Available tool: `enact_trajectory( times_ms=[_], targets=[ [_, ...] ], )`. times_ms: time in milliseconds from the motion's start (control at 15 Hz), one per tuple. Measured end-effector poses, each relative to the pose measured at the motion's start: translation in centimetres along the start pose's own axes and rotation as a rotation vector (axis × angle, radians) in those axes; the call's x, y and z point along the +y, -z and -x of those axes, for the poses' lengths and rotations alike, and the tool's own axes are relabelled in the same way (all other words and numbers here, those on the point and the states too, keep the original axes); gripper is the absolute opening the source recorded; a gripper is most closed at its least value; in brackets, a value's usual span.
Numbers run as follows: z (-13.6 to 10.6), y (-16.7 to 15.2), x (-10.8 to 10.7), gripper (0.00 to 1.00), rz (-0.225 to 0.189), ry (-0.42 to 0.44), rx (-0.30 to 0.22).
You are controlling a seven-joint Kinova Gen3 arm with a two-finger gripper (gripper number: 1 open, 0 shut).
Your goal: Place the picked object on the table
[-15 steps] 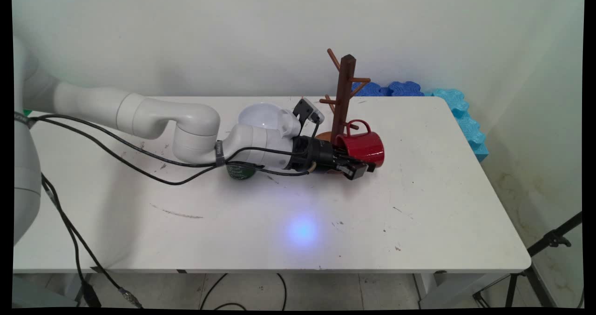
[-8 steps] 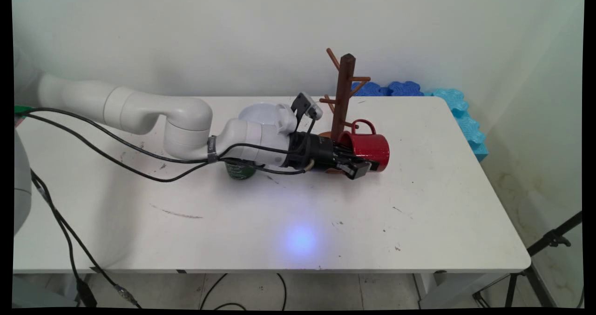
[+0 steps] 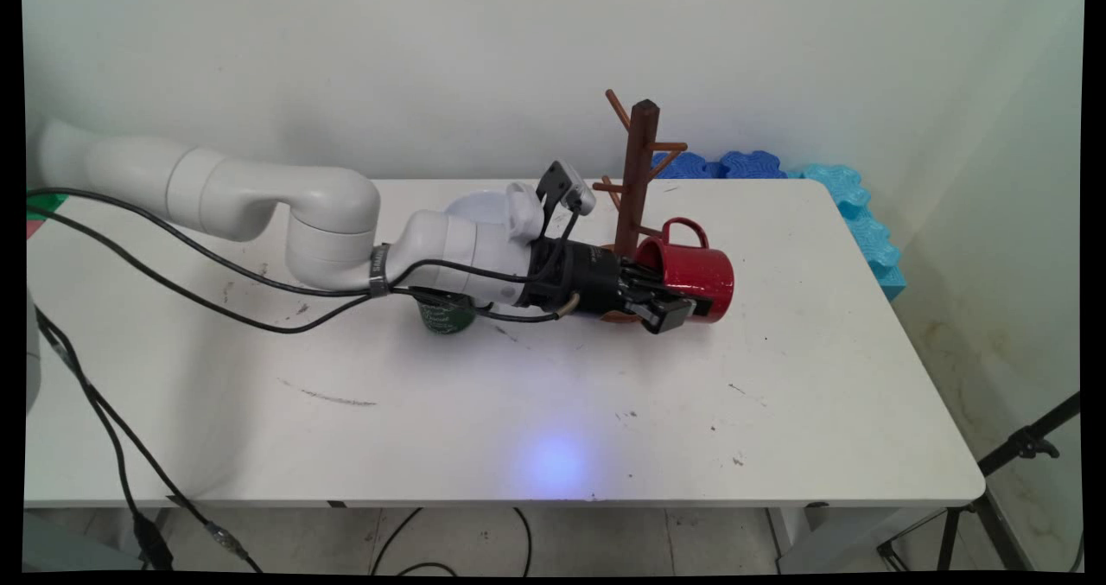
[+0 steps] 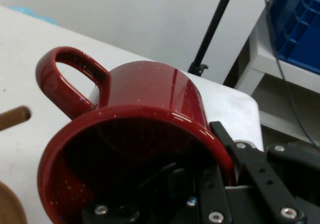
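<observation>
One mug gripped by its rim, lifted beside the tree

One red mug (image 3: 691, 270) is all the hand (image 3: 678, 311) has, and it has it firmly: the black fingers are clamped on the mug's wall at the rim, one inside the mouth and one outside, as the hand view shows, where the mug (image 4: 135, 149) fills the frame with its open mouth turned back toward the wrist. From where I stand the mug lies on its side in the grip, its long axis running roughly in line with the forearm, bottom pointing away to the right, handle (image 3: 683, 226) standing up on top. It hangs well clear of the table (image 3: 821, 395).

Just beside the mug, on its far left side, rises the brown wooden mug tree (image 3: 639, 179); the handle sits close to the trunk and below the upper pegs, which are all bare. So the pegs lie above and slightly behind the held mug, nearer the wall.

Further back along the arm, a white bowl (image 3: 484, 207) shows partly behind the wrist, and a dark green cup (image 3: 445, 315) stands under the forearm. Blue foam pieces (image 3: 778, 170) lie at the table's far right edge
</observation>
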Motion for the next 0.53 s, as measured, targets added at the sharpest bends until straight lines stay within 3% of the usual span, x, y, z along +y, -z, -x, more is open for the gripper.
enact_trajectory(
  times_ms=[533],
  targets=[
    [-1.9, 2.2, 1.9, 0.00, 0.053, -0.086, -0.011]
  ],
)
